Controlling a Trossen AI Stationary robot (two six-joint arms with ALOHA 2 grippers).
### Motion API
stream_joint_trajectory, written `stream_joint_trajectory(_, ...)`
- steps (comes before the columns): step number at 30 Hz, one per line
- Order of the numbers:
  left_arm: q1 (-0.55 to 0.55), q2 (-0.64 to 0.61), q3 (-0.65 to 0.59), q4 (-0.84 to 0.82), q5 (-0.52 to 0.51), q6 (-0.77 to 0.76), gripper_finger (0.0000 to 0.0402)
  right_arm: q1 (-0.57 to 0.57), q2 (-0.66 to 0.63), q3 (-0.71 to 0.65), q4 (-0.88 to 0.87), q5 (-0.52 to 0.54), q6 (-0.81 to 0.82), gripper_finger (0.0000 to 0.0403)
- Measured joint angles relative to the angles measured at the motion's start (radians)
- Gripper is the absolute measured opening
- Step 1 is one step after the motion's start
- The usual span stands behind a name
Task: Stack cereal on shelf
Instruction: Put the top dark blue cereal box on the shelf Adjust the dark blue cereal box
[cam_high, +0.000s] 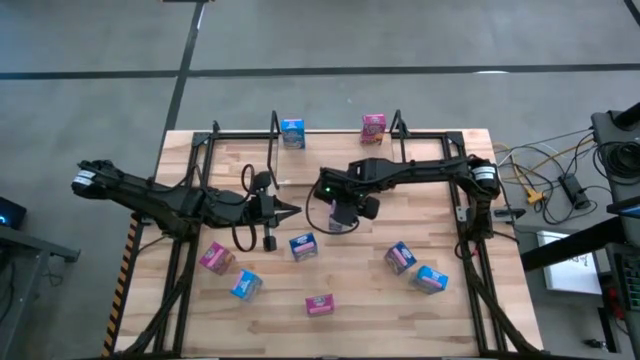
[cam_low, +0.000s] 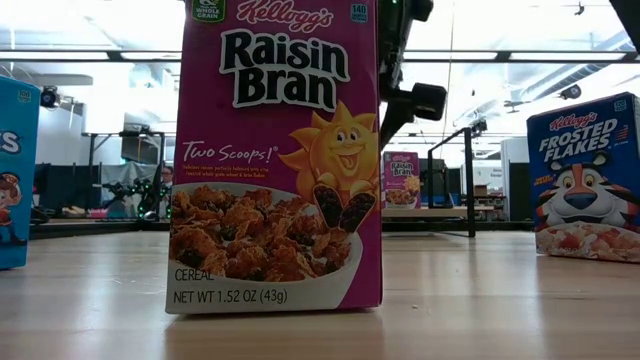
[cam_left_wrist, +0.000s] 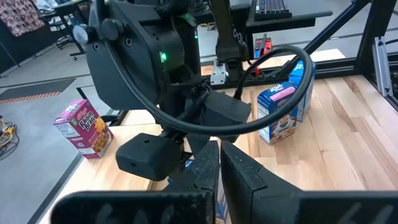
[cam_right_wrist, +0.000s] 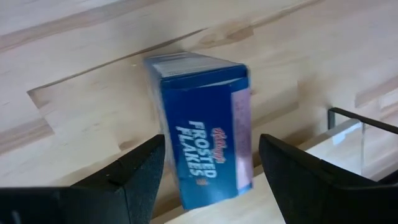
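My right gripper (cam_high: 340, 218) (cam_right_wrist: 211, 180) hangs over the middle of the table, pointing down and open. A blue Frosted Flakes box (cam_right_wrist: 202, 140) stands tilted and blurred between its two fingers, over the wood. A corner of the shelf (cam_right_wrist: 348, 134), a clear tier with a thin black post, shows beside it. My left gripper (cam_high: 288, 208) (cam_left_wrist: 221, 171) reaches level from the table's left, right beside the right gripper, its fingers shut and empty. Other cereal boxes stand or lie scattered on the table. My right gripper has one finger (cam_right_wrist: 146, 174) at one broad side of the blue box and the other finger (cam_right_wrist: 292, 180) a little off the opposite side. Whether either finger touches the box I cannot tell.
A blue box (cam_high: 292, 132) and a pink box (cam_high: 373, 127) stand at the far edge. Several boxes lie near the front: blue (cam_high: 303, 245), pink (cam_high: 215, 258), blue (cam_high: 245, 285), pink (cam_high: 320, 304), and two at the right (cam_high: 400, 257) (cam_high: 431, 279). A black tube frame (cam_high: 205, 140) edges the table.
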Motion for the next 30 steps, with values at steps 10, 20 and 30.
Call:
stream_joint_trajectory(10,0.000,0.000,0.000,0.000,0.000,-0.010,0.0000,0.000,0.000,-0.021,0.011,0.000,-0.008,0.0232)
stream_joint_trajectory(20,0.000,0.000,0.000,-0.001,0.000,-0.011,0.0000,0.000,0.000,-0.021,0.011,0.001,0.029,0.0153)
stream_joint_trajectory(30,0.006,0.000,0.000,-0.001,-0.001,0.048,0.0000,0.000,-0.002,0.041,0.001,0.007,0.206,0.0152)
